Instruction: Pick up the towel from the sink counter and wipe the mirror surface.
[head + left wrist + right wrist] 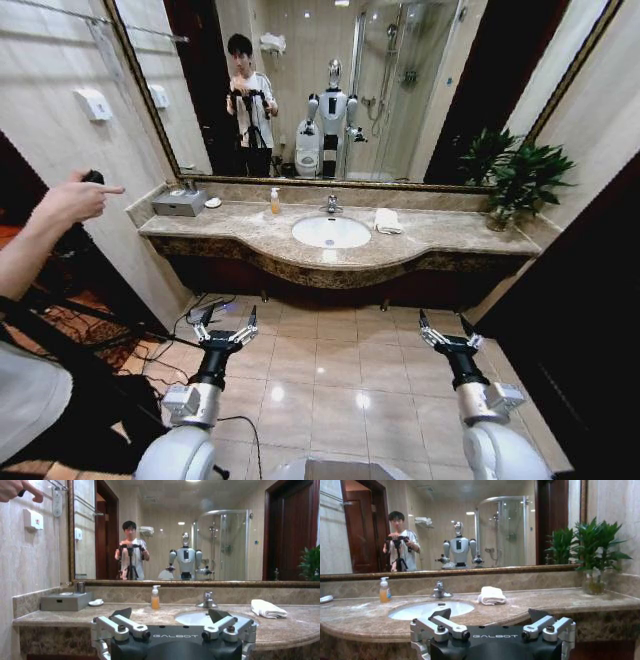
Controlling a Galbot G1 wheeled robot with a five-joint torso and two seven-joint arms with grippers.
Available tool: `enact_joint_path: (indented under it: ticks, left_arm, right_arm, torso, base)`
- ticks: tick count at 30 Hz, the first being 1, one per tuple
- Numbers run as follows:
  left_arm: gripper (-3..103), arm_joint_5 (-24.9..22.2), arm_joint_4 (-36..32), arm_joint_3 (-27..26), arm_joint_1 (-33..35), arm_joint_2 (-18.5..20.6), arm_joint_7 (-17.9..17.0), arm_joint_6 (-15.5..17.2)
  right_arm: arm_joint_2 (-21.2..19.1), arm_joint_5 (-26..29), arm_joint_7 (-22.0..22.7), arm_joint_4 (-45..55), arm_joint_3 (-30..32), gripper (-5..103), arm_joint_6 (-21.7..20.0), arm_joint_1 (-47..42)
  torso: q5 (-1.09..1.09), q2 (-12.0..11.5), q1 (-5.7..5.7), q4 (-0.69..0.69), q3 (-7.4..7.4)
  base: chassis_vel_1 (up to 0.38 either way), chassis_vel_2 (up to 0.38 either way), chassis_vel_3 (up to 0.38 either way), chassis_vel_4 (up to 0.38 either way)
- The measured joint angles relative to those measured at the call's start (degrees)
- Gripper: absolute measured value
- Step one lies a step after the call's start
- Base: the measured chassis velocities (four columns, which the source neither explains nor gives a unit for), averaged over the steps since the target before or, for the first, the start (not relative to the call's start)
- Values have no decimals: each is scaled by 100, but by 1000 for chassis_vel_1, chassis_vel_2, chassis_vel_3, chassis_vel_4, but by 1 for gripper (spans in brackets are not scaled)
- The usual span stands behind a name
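Hovering at about the height of the table top and well short of the table (440,232), the left hand (226,335) and the right hand (447,338) both point forward with fingers spread apart and nothing between them; each is released, as both wrist views confirm. From the hands outward, the towel (387,221) lies ahead of them on the marble table, folded into a small white bundle just to the right of the white oval basin (331,232) and behind its rim, near the back ledge. Its long axis appears to run roughly front to back, toward the mirror (400,80). The towel sits to the right of the chrome tap (332,205), so it lies closer to the right hand's line of reach than to the left's; the right arm is judged the nearer, though both remain well apart from the cloth. Along the table to the left stand a soap bottle (275,201), a white round dish (213,202) and a grey tissue box (180,202); a potted plant (515,175) occupies the far right end. The mirror spans the wall above the table within a thin dark frame, reflecting the robot, a glass shower door and a person. A person's hand (75,197) points from the left edge, touching none of the task's things.
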Motion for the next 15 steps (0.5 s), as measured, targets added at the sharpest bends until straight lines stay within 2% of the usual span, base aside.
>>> enact_joint_path:
  ticks: [8, 15]
  left_arm:
    - [100, 0, 0, 0, 0, 0, 0, 0]
    - [100, 0, 0, 0, -1, 0, 0, 0]
  right_arm:
    - [45, -112, 19, -88, -186, 100, 178, -17]
    - [74, -163, 82, -51, -202, 100, 190, -13]
  torso:
    - [0, 1, -2, 0, 0]
    - [0, 1, -1, -1, 0]
  base:
    - [-10, 8, 8, -3]
    - [-126, 110, 114, -128]
